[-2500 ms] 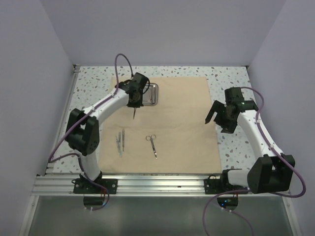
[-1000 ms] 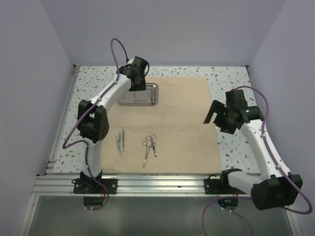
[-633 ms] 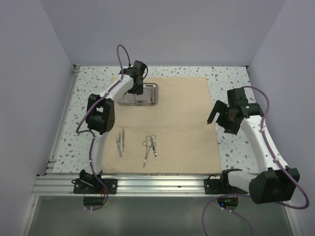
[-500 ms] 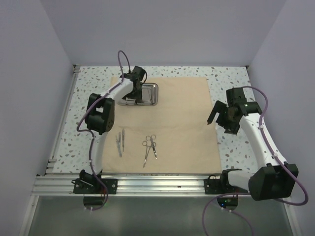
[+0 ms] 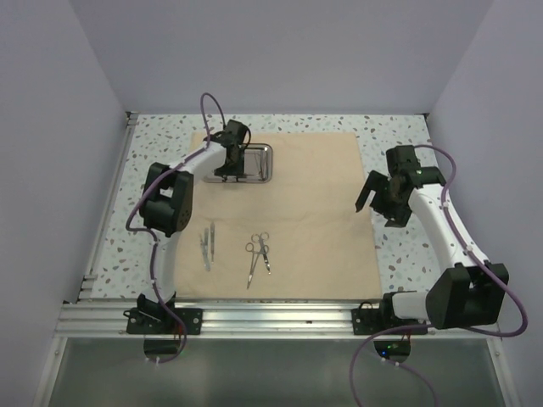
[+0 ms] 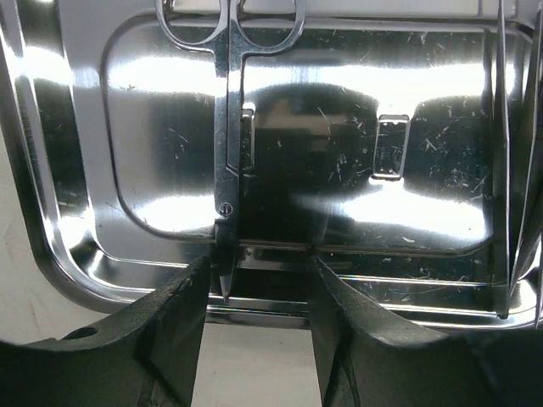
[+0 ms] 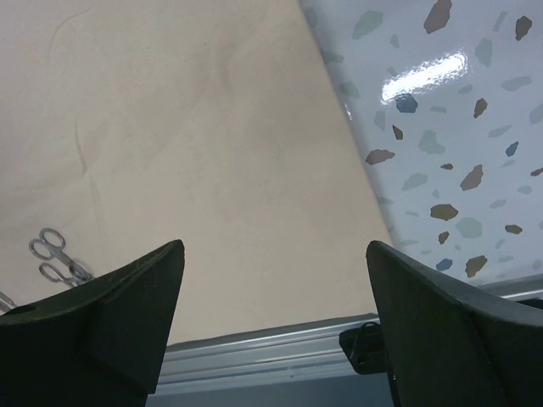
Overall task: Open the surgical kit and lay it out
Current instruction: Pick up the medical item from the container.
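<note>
The beige cloth (image 5: 314, 212) lies spread flat on the table. The steel tray (image 5: 261, 170) stands on its far left part. My left gripper (image 5: 227, 172) hangs low over the tray's near left edge. In the left wrist view its jaws (image 6: 259, 270) stand part open, and the tip of a ring-handled instrument (image 6: 227, 153) in the tray (image 6: 339, 212) lies between them, close to the left finger (image 6: 174, 322). A thin instrument (image 6: 501, 170) lies along the tray's right side. Tweezers (image 5: 209, 242) and two scissor-like tools (image 5: 257, 254) lie on the cloth. My right gripper (image 5: 377, 203) is open and empty at the cloth's right edge.
A terrazzo tabletop (image 5: 407, 254) surrounds the cloth. An aluminium rail (image 5: 271, 318) with both arm bases runs along the near edge. Walls close in on the left, right and back. The right wrist view shows cloth (image 7: 195, 153), scissor rings (image 7: 49, 254) and the rail (image 7: 271, 348).
A second scissor-like tool now lies on the cloth. My left gripper went back to the tray, dropped to its near left edge and partly opened its jaws. The right arm shifted slightly.
</note>
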